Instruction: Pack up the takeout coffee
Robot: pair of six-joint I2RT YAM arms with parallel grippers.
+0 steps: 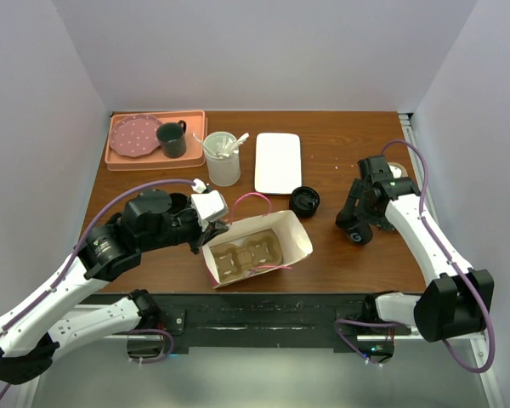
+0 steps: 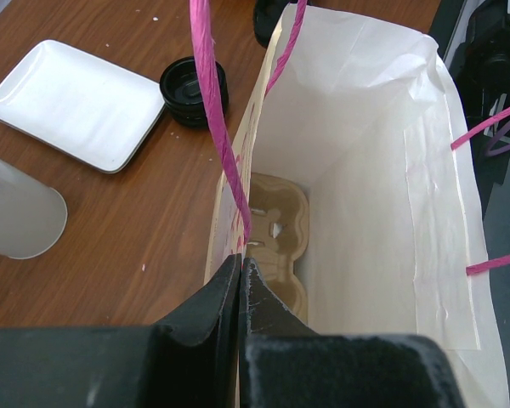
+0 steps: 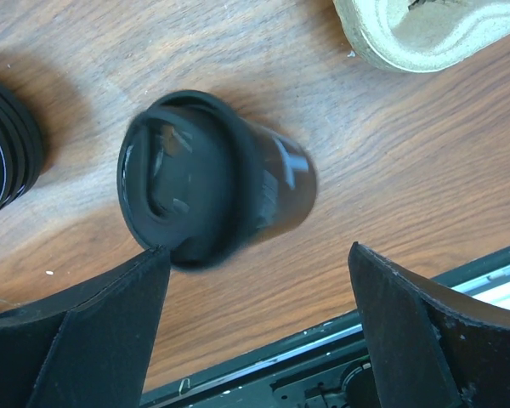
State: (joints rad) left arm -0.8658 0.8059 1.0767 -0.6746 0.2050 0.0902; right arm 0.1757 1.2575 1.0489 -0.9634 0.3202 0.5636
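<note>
Overhead, your left gripper [image 1: 206,224] pinches the paper bag [image 1: 294,239] by its rim mid-table, so hold steady; its wrist view shows the carrier [image 2: 280,217] inside; right wrist: your right gripper [image 3: 257,255] gapes, the black cup [image 3: 212,191] nearer one finger, so centre it before squeezing

No writing can be read anywhere. The paper bag [image 2: 357,170] carries some pinkish print on its outer wall, seen edge-on and illegible. The black cup [image 3: 212,187] has a pale mark on its side, too blurred to make out. A small emblem on the left arm [image 1: 102,246] is too tiny to read.
</note>
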